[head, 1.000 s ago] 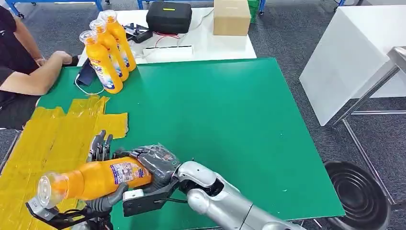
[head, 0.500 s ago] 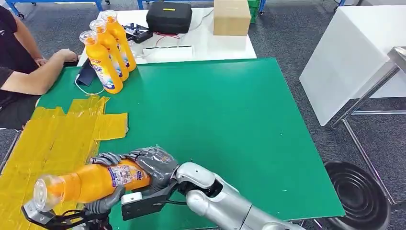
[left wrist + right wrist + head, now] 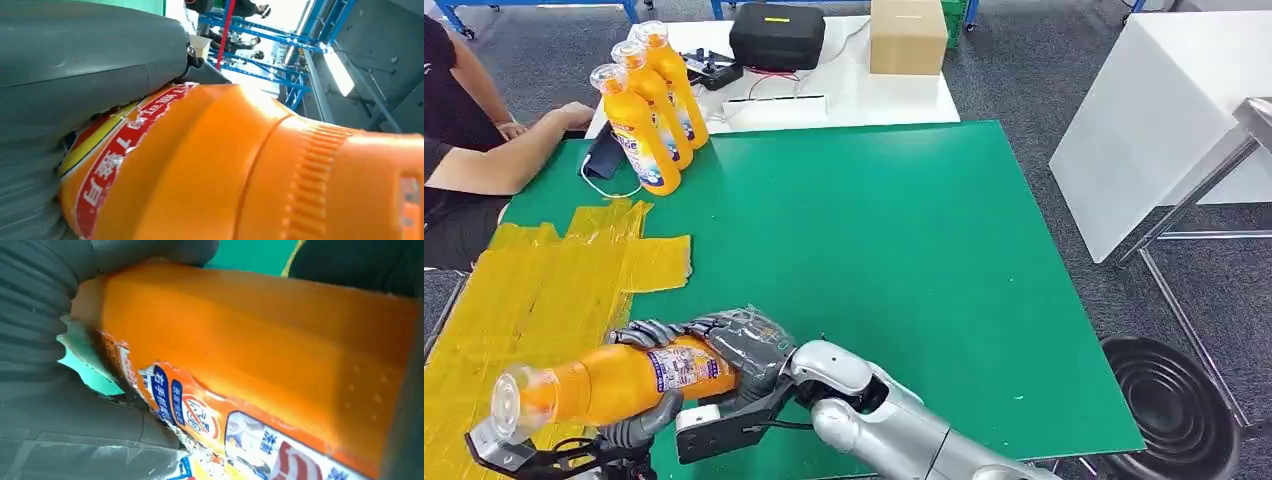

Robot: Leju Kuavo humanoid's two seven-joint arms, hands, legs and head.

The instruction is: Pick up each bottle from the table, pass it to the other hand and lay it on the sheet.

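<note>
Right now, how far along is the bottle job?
Nothing lies on the yellow sheet yet. One orange bottle is mid-handover, lying sideways above the table's near edge, with the right robot hand around its base and the left robot hand closed on its middle. Three bottles stand upright at the far corner, untouched.

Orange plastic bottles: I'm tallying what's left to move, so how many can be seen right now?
4. Three orange plastic bottles stand upright in a row at the green table's far left corner. The fourth lies sideways, gripped by both robot hands. None look hidden.
</note>
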